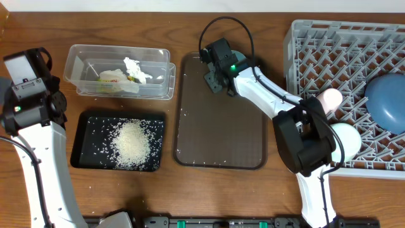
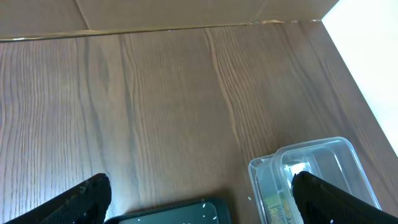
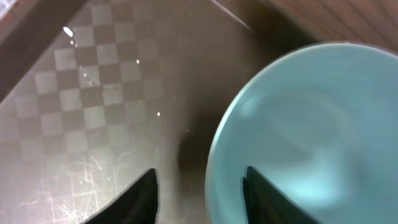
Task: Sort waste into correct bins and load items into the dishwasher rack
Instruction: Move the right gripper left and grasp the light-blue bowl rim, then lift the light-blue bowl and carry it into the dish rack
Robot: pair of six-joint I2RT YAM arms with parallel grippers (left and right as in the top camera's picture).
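My right gripper [image 1: 215, 79] is partly open at the far end of the dark-brown serving tray [image 1: 218, 136]. In the right wrist view its fingers [image 3: 199, 196] straddle the rim of the pale-blue small bowl [image 3: 311, 130], one inside and one outside. The grey dishwasher rack [image 1: 316, 47] holds the blue plate-bowl [image 1: 386, 101], the pink cup [image 1: 330, 97] and the mint-green bowl [image 1: 347, 138]. Rice [image 1: 131, 144] lies in the black tray [image 1: 88, 123]. Tissue [image 1: 136, 68] and the wrapper [image 1: 114, 77] lie in the clear tub [image 1: 79, 57]. My left gripper [image 1: 56, 104] is open and empty. I cannot make out the chopstick.
The left wrist view shows bare wood table [image 2: 174, 99], a corner of the clear tub [image 2: 311, 158] and of the black tray [image 2: 180, 211] between the fingers [image 2: 199, 205]. The right arm's body lies across the rack's left edge.
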